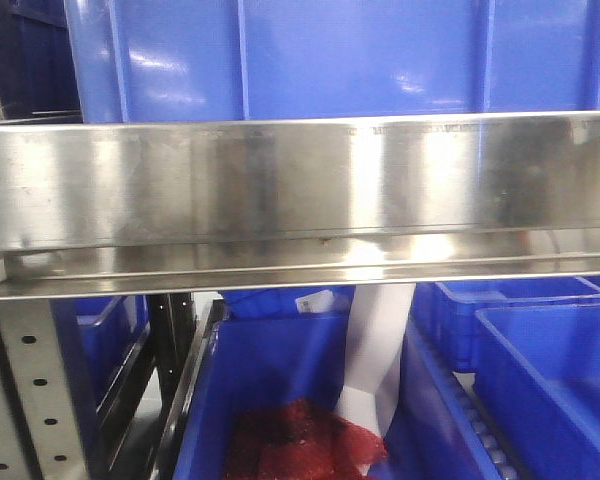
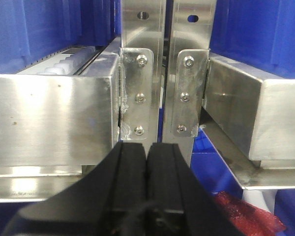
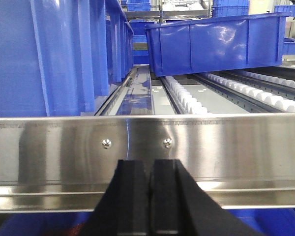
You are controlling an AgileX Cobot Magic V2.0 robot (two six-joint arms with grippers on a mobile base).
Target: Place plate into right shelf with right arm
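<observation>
- Right gripper: one; fingers pressed together with nothing between them, held level just before the right shelf front edge, judged a standby pose since no load is carried.
- Left gripper: one; likewise closed and empty, parked facing two bolted brackets left of that shelf.
- Plate: none seen in any view; its whereabouts cannot be told.
- Blue bins: several behind the shelf edge, set on roller tracks.

A shelf edge runs across the middle of the front view, with a bin standing on it at the top. Below it, at lower centre, a second bin holds a mesh bag, with more bins to its right.
</observation>
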